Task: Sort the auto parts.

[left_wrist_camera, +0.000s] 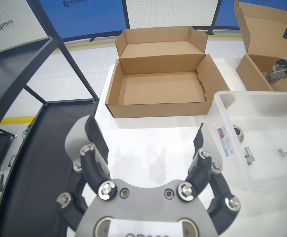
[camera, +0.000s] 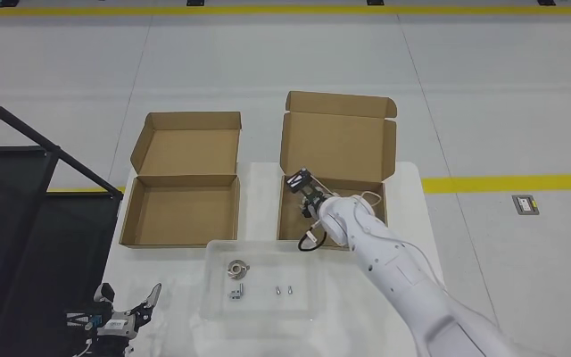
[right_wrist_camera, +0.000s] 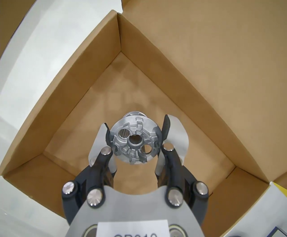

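We note a white table point(camera: 260, 201) on yellow-lined floor point(camera: 89, 71). The right gripper point(right_wrist_camera: 136, 122) clasps a metal hub point(right_wrist_camera: 135, 140); the left gripper point(left_wrist_camera: 145, 122) gapes wide.

Left box point(camera: 183, 214) and right box point(camera: 337, 147): plain brown cardboard. Surface point(camera: 259, 196) white. Bin point(camera: 303, 303) clear, with a small white-and-blue label point(left_wrist_camera: 225, 140) on its wall. Metal part point(right_wrist_camera: 136, 140) dull silver-grey. Left pincer point(left_wrist_camera: 145, 125): silver plates, black ribbed pads point(left_wrist_camera: 97, 137). Rack point(left_wrist_camera: 44, 157) black. Floor point(camera: 89, 71) pale grey with yellow stripes point(camera: 500, 184). Pegboard point(left_wrist_camera: 170, 13) white, dotted.
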Available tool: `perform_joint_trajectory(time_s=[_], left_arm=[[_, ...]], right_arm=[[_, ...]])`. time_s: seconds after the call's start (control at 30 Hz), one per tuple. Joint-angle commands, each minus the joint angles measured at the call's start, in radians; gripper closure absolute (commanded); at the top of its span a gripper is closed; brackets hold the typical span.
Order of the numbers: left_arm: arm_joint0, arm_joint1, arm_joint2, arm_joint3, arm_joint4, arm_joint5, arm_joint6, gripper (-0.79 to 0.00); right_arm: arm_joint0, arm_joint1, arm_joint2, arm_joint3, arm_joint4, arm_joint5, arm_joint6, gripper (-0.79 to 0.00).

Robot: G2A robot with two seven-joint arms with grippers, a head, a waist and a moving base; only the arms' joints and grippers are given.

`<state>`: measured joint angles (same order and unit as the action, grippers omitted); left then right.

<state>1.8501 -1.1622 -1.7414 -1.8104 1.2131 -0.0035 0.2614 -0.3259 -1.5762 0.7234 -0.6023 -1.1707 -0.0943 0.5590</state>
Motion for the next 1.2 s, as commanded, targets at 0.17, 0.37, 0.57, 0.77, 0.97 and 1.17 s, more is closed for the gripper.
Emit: perform_joint_trajectory(time_s=[0.17,0.37,0.57,0.77,0.97,1.17], left_arm=[[0.000,0.000,0.000,0.000,0.000,0.000,0.000,-0.785],[0.000,0.000,0.000,0.000,0.000,0.000,0.000,-0.785],[0.000,0.000,0.000,0.000,0.000,0.000,0.000,-0.785],[0.000,0.000,0.000,0.000,0.000,0.000,0.000,-0.785],[0.000,0.000,0.000,0.000,0.000,0.000,0.000,-0.785],[0.000,0.000,0.000,0.000,0.000,0.000,0.000,-0.785]], right_arm=[[0.013,-0.010,0.008,0.015,-0.007,0.012,-0.008,-0.597],[-0.006,0.011,0.053,-0.063,-0.016,0.019,0.005,-0.677],[-0.170,0.089,0.198,-0.424,-0.033,-0.021,0.040,-0.646],[-0.527,0.172,0.377,-1.026,-0.089,-0.112,0.208,-0.643],[-0.728,0.201,0.392,-1.289,-0.099,-0.229,0.328,-0.628],[-0.741,0.193,0.267,-1.265,-0.148,-0.206,0.461,-0.665]])
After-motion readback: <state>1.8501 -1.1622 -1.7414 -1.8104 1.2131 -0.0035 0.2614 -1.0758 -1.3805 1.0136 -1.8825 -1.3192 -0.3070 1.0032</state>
